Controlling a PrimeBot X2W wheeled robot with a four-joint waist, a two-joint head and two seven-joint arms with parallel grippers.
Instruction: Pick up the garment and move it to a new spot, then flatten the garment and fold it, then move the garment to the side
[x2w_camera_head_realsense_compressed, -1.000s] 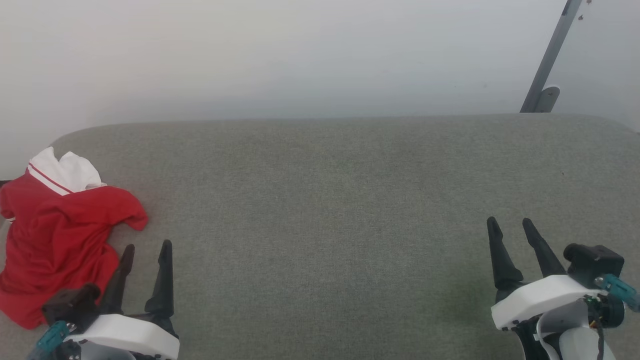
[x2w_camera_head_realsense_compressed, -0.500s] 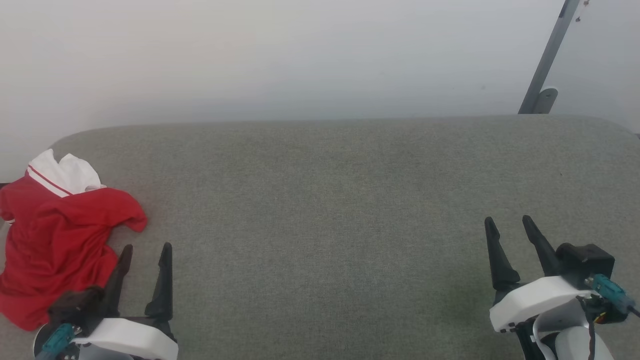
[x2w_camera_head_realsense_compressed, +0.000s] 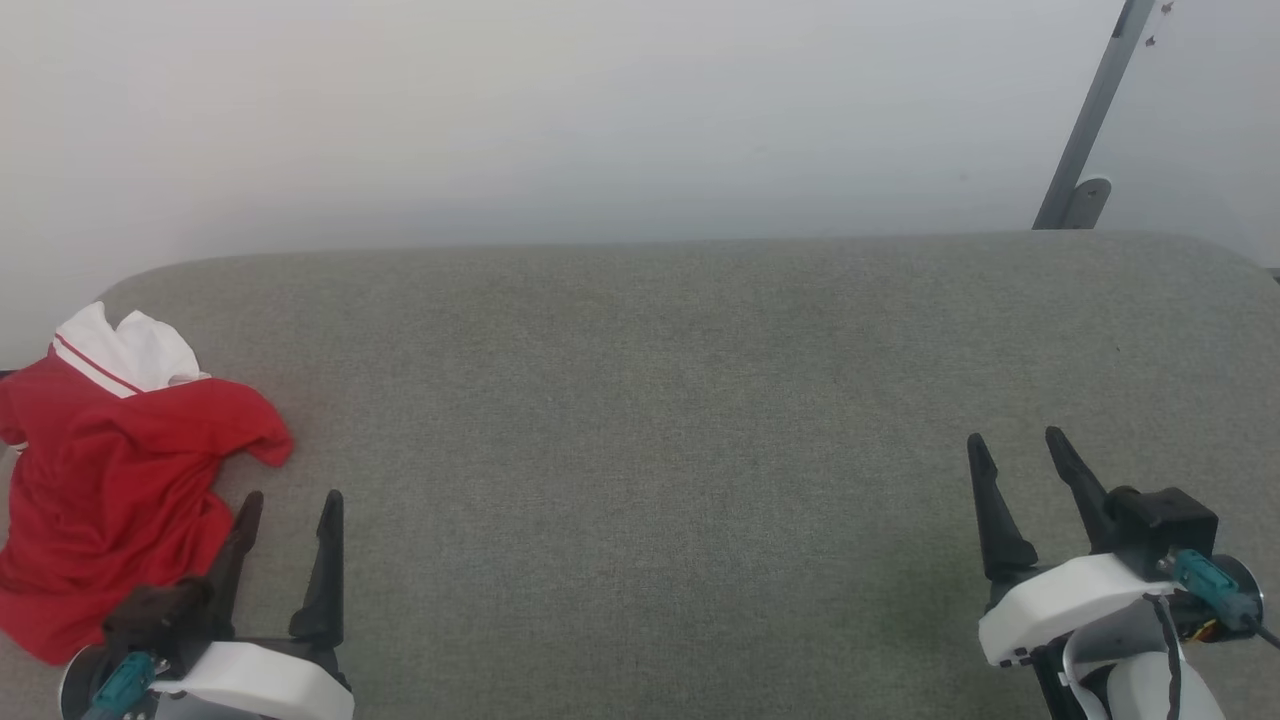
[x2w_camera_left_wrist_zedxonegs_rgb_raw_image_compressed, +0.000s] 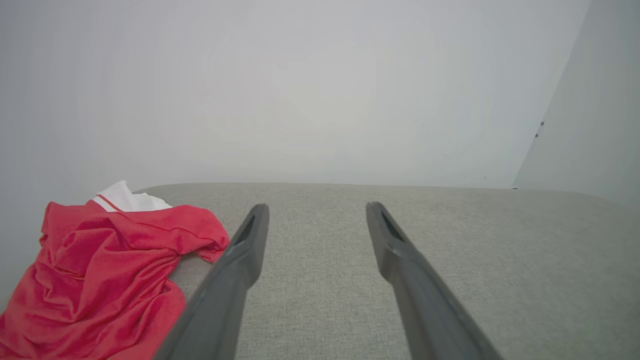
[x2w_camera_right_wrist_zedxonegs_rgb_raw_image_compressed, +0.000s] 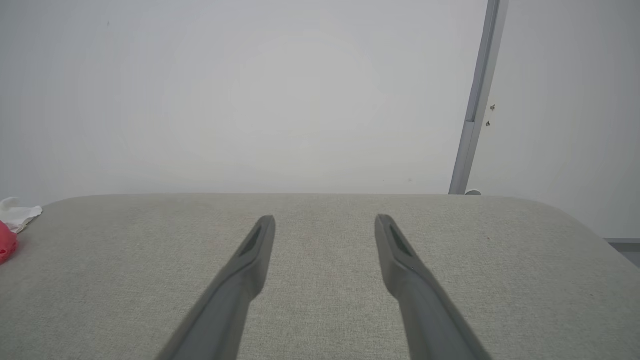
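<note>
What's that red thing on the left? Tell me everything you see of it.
The garment is a shiny red top with a white, red-striped part at its far end. It lies crumpled in folds at the left end of the grey padded surface, ungripped, the open left claw just beside it.

Head camera: set high, facing forward and down onto the grey cushion (x2w_camera_head_realsense_compressed: 640, 420), white wall (x2w_camera_head_realsense_compressed: 560, 110) beyond. Left wrist camera: low and close over the cushion's left part, looking along the left gripper (x2w_camera_left_wrist_zedxonegs_rgb_raw_image_compressed: 316, 206) toward the wall. Right wrist camera: likewise over the right part, along the right gripper (x2w_camera_right_wrist_zedxonegs_rgb_raw_image_compressed: 325, 218). All three share the cushion's far edge and the garment (x2w_camera_head_realsense_compressed: 110, 480). Head and right wrist views share the grey pole (x2w_camera_head_realsense_compressed: 1085, 120).
</note>
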